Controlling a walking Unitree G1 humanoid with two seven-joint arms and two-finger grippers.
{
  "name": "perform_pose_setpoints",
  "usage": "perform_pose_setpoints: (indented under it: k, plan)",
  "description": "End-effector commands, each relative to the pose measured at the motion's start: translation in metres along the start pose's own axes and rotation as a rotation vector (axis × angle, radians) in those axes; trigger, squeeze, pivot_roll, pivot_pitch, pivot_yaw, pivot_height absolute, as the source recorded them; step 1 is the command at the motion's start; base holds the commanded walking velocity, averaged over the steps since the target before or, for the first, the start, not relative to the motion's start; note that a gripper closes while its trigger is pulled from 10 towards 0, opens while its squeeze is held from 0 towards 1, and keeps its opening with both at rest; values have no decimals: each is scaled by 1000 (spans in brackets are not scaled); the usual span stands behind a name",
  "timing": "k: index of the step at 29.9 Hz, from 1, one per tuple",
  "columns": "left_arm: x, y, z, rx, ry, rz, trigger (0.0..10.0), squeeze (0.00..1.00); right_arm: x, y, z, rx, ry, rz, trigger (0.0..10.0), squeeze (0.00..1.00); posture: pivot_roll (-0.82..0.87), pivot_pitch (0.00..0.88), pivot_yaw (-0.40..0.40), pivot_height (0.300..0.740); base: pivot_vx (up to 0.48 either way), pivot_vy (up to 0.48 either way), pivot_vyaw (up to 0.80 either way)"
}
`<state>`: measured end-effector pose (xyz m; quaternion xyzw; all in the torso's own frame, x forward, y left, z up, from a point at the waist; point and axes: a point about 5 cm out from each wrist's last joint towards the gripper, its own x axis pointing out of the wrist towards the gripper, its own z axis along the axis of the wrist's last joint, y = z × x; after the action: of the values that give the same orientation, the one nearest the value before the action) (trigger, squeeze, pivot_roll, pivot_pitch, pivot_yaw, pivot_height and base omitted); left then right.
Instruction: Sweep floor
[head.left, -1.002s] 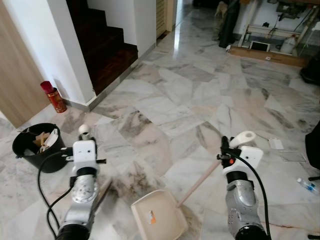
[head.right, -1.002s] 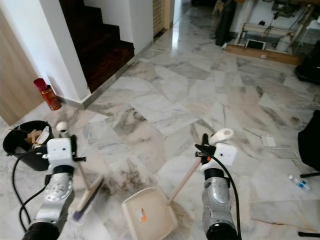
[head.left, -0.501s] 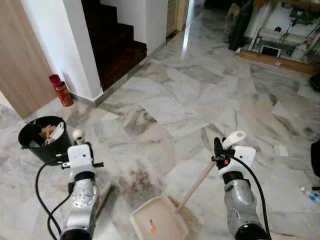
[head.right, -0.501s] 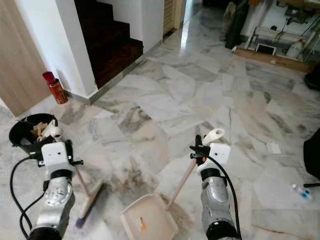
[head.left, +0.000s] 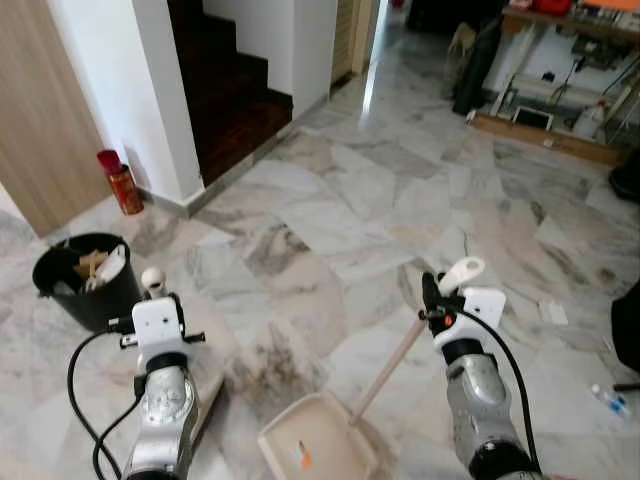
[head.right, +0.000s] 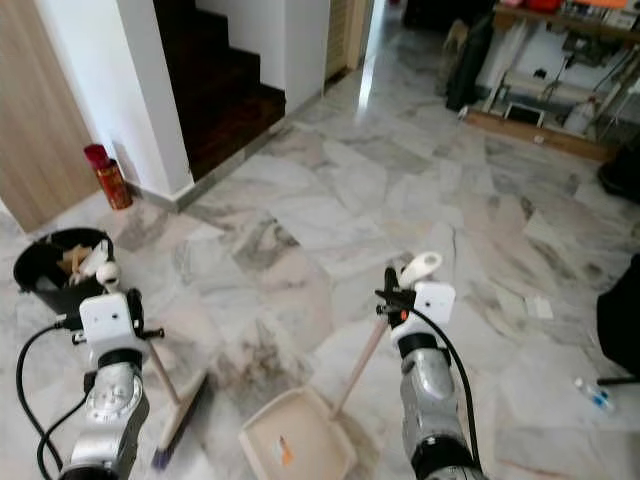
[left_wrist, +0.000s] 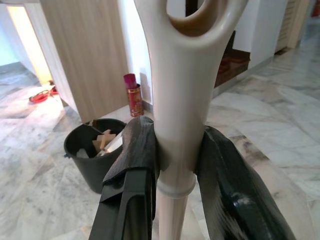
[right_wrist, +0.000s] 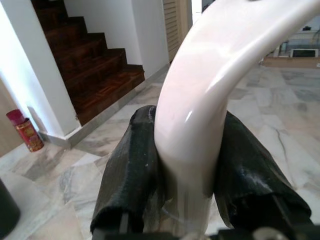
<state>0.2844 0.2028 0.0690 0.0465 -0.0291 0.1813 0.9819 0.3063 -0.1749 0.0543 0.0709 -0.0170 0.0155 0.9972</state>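
My left gripper (left_wrist: 177, 134) is shut on the cream handle of a broom (left_wrist: 182, 95), just below its looped end. The broom's head (head.right: 176, 424) rests on the marble floor in front of my left arm. My right gripper (right_wrist: 190, 117) is shut on the curved white grip of a long-handled dustpan (head.left: 316, 442). The pan lies flat on the floor between my arms, and its stick (head.left: 390, 362) slants up to the right gripper (head.left: 432, 300). A dark smudge on the floor (head.left: 262, 372) lies just beyond the pan.
A black bin (head.left: 82, 292) with scraps stands at the left, a red can (head.left: 118, 182) by the white wall corner. Dark wooden stairs (head.left: 235, 90) rise behind. A paper scrap (head.left: 552, 312) and a water bottle (head.left: 610, 398) lie at right, furniture (head.left: 545, 135) far back.
The whole picture has shifted, so the camera moved; the bin and wall corner now sit slightly differently. Both grippers keep their hold, and broom and dustpan stay in place before me.
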Motion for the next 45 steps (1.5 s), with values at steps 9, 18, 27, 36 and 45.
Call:
perform_pose_setpoints:
  k: [9,18,27,36,45]
  plan:
    - [19,-5,23,17,-75,-58,10000,0,-7,-4,-2,23,-30,-62,10000,0,-1,0,1,740,278,0,0]
    - [22,-8,29,10,-89,-57,10000,0,-2,-1,3,22,-38,-65,10000,0,18,0,-14,740,286,0,0]
    - [19,-5,28,8,-85,-41,10000,0,0,4,4,25,-40,-52,10000,0,22,13,-25,740,291,0,0]
    - [21,-7,30,5,-86,-46,10000,0,2,5,6,24,-50,-57,10000,0,14,39,-20,740,290,0,0]
    - [22,-11,33,3,-94,-58,10000,0,4,6,9,28,-64,-64,10000,0,8,57,-16,740,290,0,0]
